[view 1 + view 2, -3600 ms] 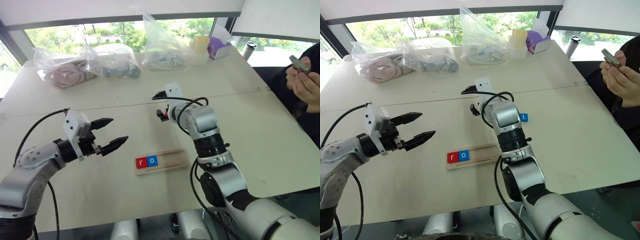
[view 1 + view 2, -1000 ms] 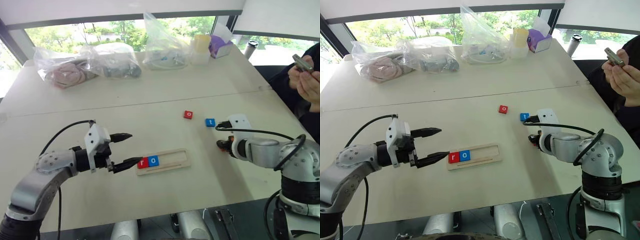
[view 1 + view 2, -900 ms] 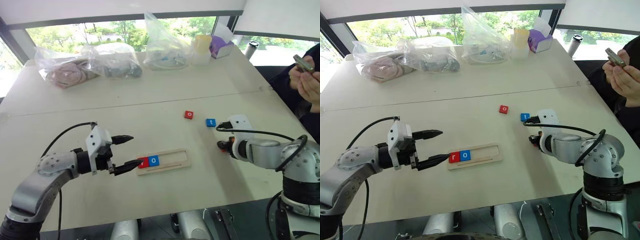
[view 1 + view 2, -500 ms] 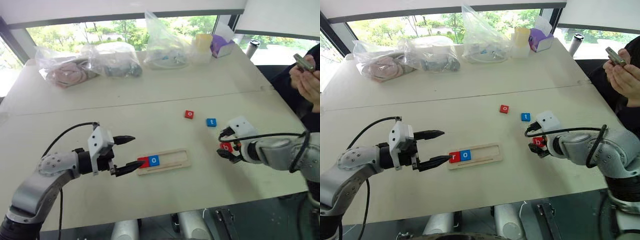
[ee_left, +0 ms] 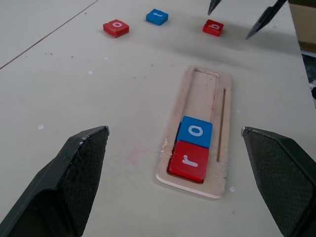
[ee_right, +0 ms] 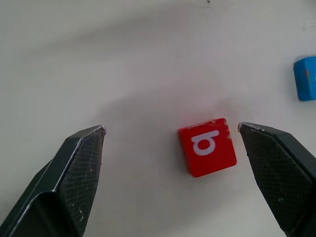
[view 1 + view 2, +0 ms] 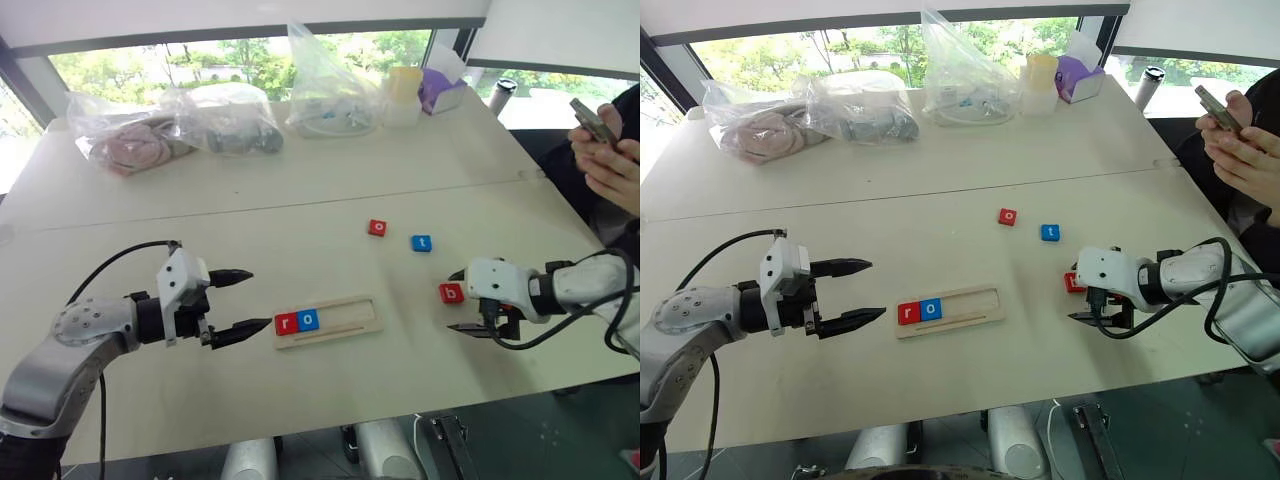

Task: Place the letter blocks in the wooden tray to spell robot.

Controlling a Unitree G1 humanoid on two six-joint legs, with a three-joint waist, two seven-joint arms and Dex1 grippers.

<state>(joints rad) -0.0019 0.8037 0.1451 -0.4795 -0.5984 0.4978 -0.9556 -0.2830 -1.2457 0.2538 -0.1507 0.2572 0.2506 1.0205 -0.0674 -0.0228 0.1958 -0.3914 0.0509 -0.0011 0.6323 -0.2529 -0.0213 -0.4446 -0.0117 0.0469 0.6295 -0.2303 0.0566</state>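
Right wrist view: red b block point(image 6: 207, 146) loose between wide-open right gripper point(image 6: 173, 148) fingers.

bags point(image 7: 220, 115): see-through plastic on the far side of the table; the things inside are too blurry to name.
person point(image 7: 610, 165): cut off by the edge; you see two hands and a dark sleeve. The small thing they hold is too small to name.
blue block point(image 6: 306, 79): cut off by the edge in the right wrist view; its letter can't be read there.
right gripper point(image 7: 470, 300): its white wrist box hides much of the black fingers in the head views.
purple thing point(image 7: 440, 92): far away, too small to tell what it is.
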